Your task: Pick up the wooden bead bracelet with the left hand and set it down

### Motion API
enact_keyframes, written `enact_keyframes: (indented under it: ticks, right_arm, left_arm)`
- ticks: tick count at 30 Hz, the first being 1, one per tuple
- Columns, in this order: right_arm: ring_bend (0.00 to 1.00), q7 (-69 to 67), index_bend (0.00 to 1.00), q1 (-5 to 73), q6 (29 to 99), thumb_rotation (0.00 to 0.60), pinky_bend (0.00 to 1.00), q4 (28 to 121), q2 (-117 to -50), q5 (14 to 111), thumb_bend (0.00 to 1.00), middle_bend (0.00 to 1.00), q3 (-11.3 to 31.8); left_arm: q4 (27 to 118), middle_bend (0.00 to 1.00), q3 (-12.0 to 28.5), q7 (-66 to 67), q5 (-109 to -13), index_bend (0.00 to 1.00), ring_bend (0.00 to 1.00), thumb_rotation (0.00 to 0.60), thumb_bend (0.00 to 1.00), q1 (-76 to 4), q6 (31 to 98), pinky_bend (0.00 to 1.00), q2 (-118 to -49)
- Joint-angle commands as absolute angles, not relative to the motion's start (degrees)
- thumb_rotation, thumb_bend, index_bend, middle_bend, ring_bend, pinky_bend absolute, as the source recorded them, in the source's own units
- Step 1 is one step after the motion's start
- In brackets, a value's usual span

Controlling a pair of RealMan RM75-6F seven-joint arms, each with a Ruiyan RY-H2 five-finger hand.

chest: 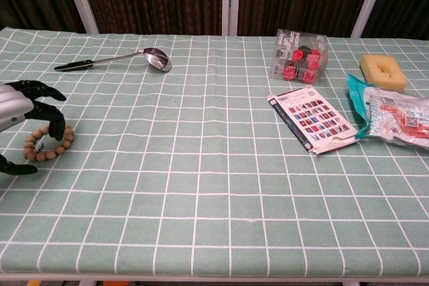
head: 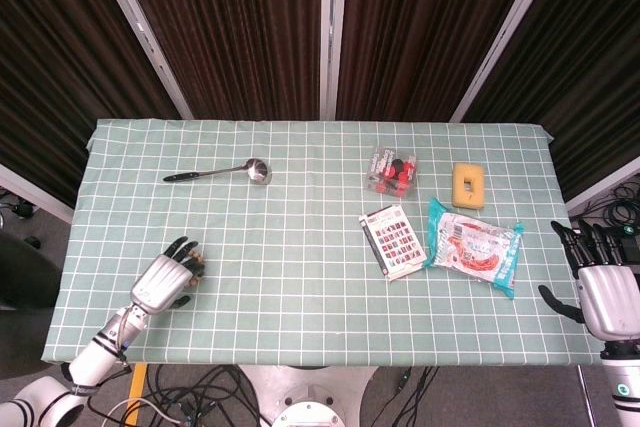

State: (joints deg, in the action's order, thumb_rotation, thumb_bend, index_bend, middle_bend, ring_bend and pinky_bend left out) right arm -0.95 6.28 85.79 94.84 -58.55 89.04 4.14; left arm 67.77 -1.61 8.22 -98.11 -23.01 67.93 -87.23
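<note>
The wooden bead bracelet (chest: 53, 147) lies flat on the green checked cloth near the table's front left. My left hand (head: 167, 280) hovers right over it with fingers spread, covering most of it in the head view, where only a few beads (head: 197, 269) peek out by the fingertips. In the chest view the left hand (chest: 20, 110) reaches in from the left edge, dark fingertips (chest: 55, 122) above the beads; contact cannot be told. My right hand (head: 604, 292) hangs off the table's right edge, fingers apart, holding nothing.
A metal ladle (head: 222, 172) lies at the back left. On the right sit a clear box of red items (head: 392, 171), a yellow sponge (head: 468, 185), a small printed box (head: 391, 241) and a snack packet (head: 474, 245).
</note>
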Motion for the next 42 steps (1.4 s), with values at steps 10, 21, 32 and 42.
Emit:
enact_keyframes:
  ticks: [10,21,32,42]
  right_arm:
    - [0.0,-1.3,0.05,6.01,86.06,0.6,0.0,94.5,-58.81,88.88,0.14,0.16,4.12]
    - [0.0,-2.51,0.05,5.91,85.93,0.6,0.0,93.98,-59.02,88.61,0.14,0.16,4.1]
    - [0.0,-2.98,0.05,5.96,85.54,0.6,0.0,93.43,-59.27,88.28,0.14,0.16,4.09]
    - [0.0,-2.95,0.05,5.65,85.86,0.6,0.0,93.48,-59.34,88.05,0.14,0.17,4.11]
  left_arm:
    - [67.14,0.46,-1.95,8.44,-93.61,0.46,0.14,0.6,0.29,-23.53,64.44,0.13,-87.59]
    - [64.58,0.47,-2.38,8.74,-92.17,0.48,0.15,0.6,0.31,-23.9,63.88,0.13,-88.87]
    - [62.92,0.49,-3.03,9.58,-91.41,0.49,0.16,0.6,0.37,-24.05,63.58,0.14,-90.02]
    - [63.66,0.54,-2.83,0.86,-91.49,0.52,0.2,0.6,0.46,-23.54,66.67,0.14,-89.71]
